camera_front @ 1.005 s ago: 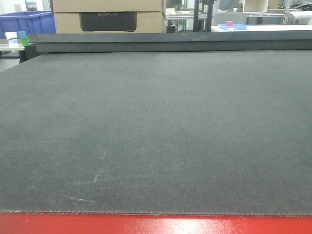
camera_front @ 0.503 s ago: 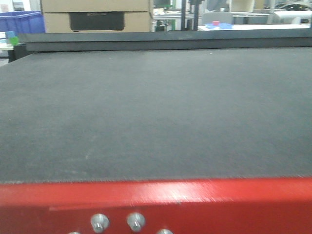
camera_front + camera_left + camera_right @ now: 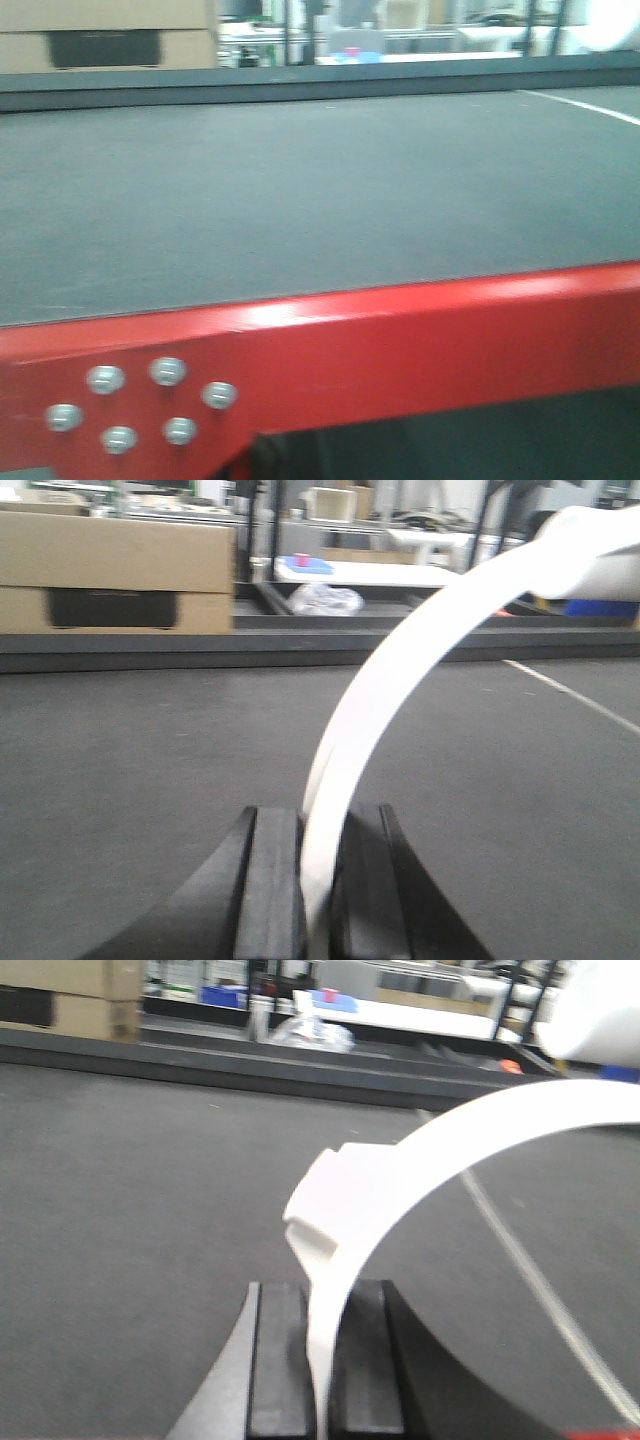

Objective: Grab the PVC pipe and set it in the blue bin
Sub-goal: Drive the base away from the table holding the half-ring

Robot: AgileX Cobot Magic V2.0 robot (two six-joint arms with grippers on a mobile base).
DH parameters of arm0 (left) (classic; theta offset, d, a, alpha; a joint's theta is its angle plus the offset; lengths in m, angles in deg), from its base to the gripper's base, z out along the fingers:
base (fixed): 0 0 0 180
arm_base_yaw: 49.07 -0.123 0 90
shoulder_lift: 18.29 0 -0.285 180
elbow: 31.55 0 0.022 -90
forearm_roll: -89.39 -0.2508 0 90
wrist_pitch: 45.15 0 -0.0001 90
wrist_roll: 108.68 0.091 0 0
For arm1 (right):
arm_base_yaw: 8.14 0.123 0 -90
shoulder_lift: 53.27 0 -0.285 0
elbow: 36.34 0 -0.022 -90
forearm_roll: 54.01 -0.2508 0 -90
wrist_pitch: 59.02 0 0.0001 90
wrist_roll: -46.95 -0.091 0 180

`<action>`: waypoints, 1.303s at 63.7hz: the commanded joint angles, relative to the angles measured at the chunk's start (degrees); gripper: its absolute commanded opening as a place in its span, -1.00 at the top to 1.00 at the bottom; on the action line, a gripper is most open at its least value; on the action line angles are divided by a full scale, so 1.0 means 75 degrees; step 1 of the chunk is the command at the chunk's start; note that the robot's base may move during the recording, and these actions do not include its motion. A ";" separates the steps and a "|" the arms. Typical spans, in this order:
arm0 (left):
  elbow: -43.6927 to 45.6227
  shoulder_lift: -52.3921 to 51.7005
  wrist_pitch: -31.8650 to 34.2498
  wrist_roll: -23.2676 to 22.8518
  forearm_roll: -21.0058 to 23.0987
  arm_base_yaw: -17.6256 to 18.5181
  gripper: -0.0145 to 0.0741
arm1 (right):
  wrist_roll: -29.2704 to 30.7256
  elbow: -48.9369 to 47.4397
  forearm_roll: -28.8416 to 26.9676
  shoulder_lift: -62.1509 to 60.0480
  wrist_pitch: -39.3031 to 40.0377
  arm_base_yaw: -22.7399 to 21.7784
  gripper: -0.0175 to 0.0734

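Table edge [image 3: 400, 330] risen; PVC pipe [image 3: 385, 670] pinched in left hand [image 3: 318, 825], right hand [image 3: 318, 1305].

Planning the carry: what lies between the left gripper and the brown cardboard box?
Left wrist view: only bare dark grey mat, then a raised dark ledge. The left gripper grips a white curved plastic strip.

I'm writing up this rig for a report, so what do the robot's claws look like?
The left claw and right claw look alike: each has two matte black fingers with flat, straight inner faces and outer edges flaring in a curve toward the base. No cables or markings show, and nothing of the arms themselves is in view.
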 commanded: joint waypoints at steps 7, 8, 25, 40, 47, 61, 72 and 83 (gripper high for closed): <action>0.0020 -0.0063 0.0223 0.0016 0.0039 0.0025 0.92 | 0.0056 0.0011 0.0066 -0.0043 0.0219 -0.0001 0.97; 0.0020 -0.0063 0.0223 0.0016 0.0039 0.0025 0.92 | 0.0056 0.0011 0.0066 -0.0043 0.0219 -0.0001 0.97; 0.0020 -0.0063 0.0238 0.0016 0.0039 0.0025 0.92 | 0.0056 0.0011 0.0066 -0.0043 0.0236 -0.0001 0.97; 0.0020 -0.0063 0.0238 0.0016 0.0039 0.0025 0.92 | 0.0056 0.0011 0.0066 -0.0043 0.0236 -0.0001 0.97; 0.0020 -0.0063 0.0238 0.0016 0.0039 0.0025 0.92 | 0.0056 0.0011 0.0066 -0.0043 0.0236 -0.0001 0.97; 0.0020 -0.0063 0.0238 0.0016 0.0039 0.0025 0.92 | 0.0056 0.0011 0.0066 -0.0043 0.0236 -0.0001 0.97; 0.0020 -0.0063 0.0238 0.0016 0.0039 0.0025 0.92 | 0.0056 0.0011 0.0066 -0.0043 0.0236 -0.0001 0.97; 0.0020 -0.0063 0.0238 0.0016 0.0039 0.0025 0.92 | 0.0056 0.0011 0.0066 -0.0043 0.0236 -0.0001 0.97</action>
